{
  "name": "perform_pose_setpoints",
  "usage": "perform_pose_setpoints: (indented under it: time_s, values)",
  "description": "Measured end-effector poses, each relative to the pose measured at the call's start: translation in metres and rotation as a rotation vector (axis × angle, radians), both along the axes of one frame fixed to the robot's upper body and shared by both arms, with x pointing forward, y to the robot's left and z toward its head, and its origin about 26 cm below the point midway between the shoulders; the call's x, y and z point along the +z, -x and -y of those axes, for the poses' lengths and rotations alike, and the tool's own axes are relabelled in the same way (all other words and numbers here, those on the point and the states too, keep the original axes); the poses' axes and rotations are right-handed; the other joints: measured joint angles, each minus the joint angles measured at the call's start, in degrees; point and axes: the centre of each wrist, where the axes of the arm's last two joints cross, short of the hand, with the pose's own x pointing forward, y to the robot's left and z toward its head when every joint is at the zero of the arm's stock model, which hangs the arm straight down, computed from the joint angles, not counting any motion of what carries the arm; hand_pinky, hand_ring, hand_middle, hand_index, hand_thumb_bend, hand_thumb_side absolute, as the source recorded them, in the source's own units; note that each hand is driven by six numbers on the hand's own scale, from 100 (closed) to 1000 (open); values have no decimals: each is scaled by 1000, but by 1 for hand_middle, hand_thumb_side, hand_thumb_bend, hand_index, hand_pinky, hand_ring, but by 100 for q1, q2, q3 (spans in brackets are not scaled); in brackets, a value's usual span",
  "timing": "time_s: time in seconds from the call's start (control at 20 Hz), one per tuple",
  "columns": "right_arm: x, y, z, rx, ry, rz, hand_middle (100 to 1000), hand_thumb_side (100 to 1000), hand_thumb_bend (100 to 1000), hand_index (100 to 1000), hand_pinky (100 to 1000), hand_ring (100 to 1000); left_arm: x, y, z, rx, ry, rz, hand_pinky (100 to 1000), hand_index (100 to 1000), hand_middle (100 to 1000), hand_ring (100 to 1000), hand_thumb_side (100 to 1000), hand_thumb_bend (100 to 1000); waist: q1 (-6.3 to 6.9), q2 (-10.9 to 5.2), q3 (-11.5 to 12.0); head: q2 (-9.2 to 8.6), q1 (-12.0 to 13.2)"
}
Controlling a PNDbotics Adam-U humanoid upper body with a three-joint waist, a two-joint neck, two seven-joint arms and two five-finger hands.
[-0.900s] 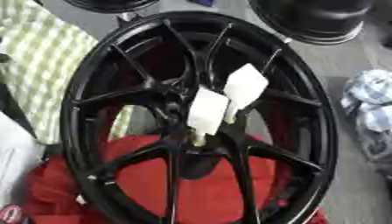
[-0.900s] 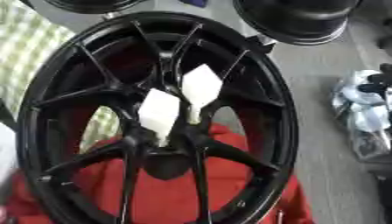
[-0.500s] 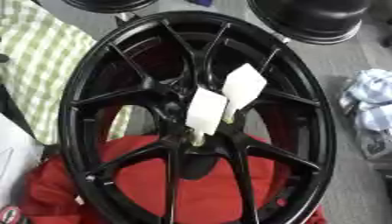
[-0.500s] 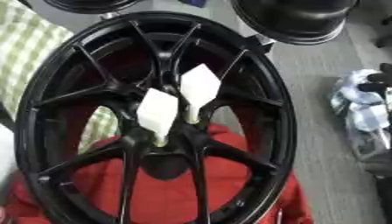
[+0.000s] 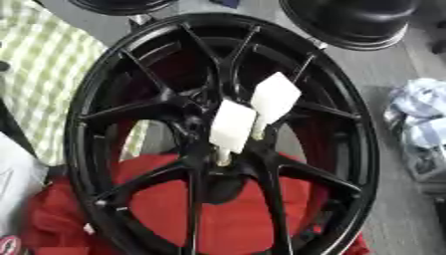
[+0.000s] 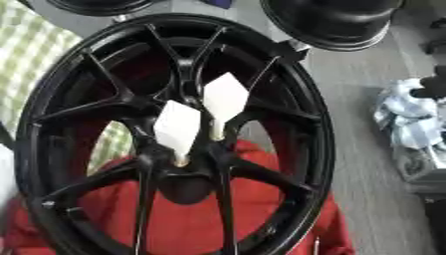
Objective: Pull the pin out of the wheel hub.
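Only the dark fingers of a robot hand are seen, at the right edge of the right eye view, so hand state can't be told. Compared with the frames from a moment ago nothing has shifted: the wheel (image 5: 218, 134) and both pins sit as before. Judged from that, extraction hasn't begun and the approach is still pending.

Task items located:
- wheel hub (image 5: 213, 149) at the centre of the spokes, slightly below mid-picture.
- Two white block-topped pins are seated beside the hub. The lower pin (image 5: 231, 128) sits just left of the upper pin (image 5: 273, 99), their edges near or touching; which can't be told. Each carries a chunky white cube-shaped block on a pale narrow stem that runs down into the hub area.

Materials and shapes:
- The wheel is a glossy black alloy type with thin split spokes branching in Y shapes toward a deep rim, soft highlights along the barrel.
- It is laid on a red cloth (image 5: 174, 214), matte and creased, visible through the lower spoke gaps.
- A green-and-white checked cloth (image 5: 44, 74) is spread at left.
- Grey floor (image 6: 366, 164) at right, with a crumpled blue-white bundle (image 5: 418, 119) on it.
- Two more dark round rims are parked past the top edge.

Next move likely needs a pinch on a block, since the stems are slim and crowded by spokes.
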Motion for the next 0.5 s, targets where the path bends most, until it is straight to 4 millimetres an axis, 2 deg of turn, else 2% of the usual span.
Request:
perform_pose_setpoints:
  time_s: [0.05,0.15,0.35,0.5]
  values:
    - [1,0,1,5,14,3,642,470,100,760,908,672,0,0,0,0,0,0,611,806,658,686,741,100,0,-1,0,0,0]
    - [3,0,1,12,31,7,663,414,100,767,889,693,0,0,0,-1,-1,-2,610,806,659,686,739,100,-16,-8,7,1,-6]
    - [13,-7,-8,84,137,37,674,292,100,769,870,704,1,1,-1,0,-24,-8,611,806,660,688,737,100,-205,-96,75,12,-44]
    - [19,-10,-14,153,274,47,686,234,100,774,866,716,1,1,-3,4,-34,-12,610,806,660,687,739,100,-199,-107,64,47,-49]
